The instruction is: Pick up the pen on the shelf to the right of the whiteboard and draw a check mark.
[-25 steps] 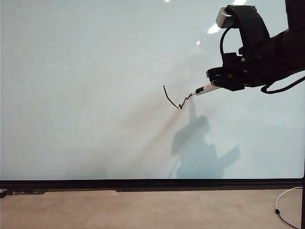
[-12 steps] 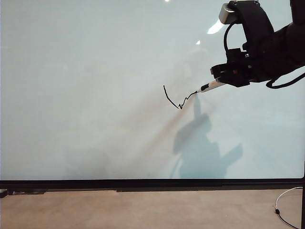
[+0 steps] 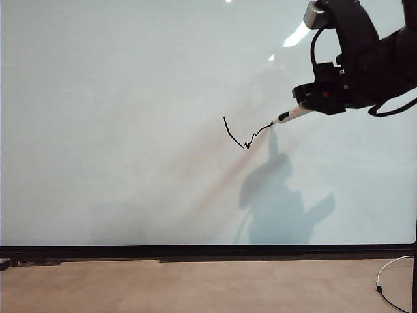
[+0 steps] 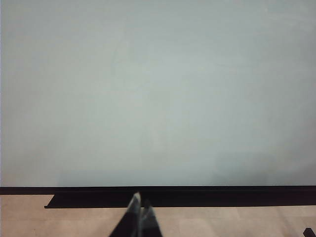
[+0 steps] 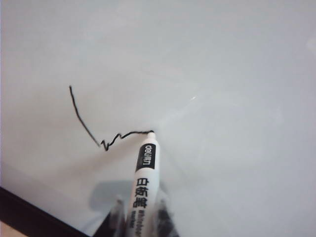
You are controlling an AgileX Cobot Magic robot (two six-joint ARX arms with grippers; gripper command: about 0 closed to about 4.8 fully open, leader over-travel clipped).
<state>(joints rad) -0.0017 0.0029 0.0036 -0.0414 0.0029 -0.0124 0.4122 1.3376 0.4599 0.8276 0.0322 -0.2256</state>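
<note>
At the far left of the scene, the left gripper (image 4: 139,217) sits low and away from the work, its two dark fingers pressed together with no gap and nothing between them, pointing toward the black frame edge (image 4: 173,196) along the bottom of the whiteboard (image 3: 117,130). In the exterior view this arm does not appear at all; only the broad, glossy white-grey board fills that side, above a tan floor (image 3: 195,287). Moving toward the middle, the check mark (image 3: 244,135) stands out as a thin black line: a short stroke slanting down, a jagged little zigzag at the bottom, then a wavy stroke climbing to the right. That rising stroke ends exactly where the black tip of the pen (image 3: 292,115) meets the board, so the tip is touching the surface at the end of the line. The pen, white-barrelled with a black band, slants up and to the right into the right gripper (image 3: 311,103), which pinches the barrel between its fingers, as the right wrist view confirms: the pen (image 5: 144,180) runs out from between the two fingers (image 5: 116,213) to the end of the drawn mark (image 5: 106,131). The black right arm (image 3: 378,65) reaches in from the upper right corner, a cable looping beneath it, and its dark shadow (image 3: 280,195) falls on the board below the pen. At the lower right, a thin white cable (image 3: 391,277) lies on the floor.
</note>
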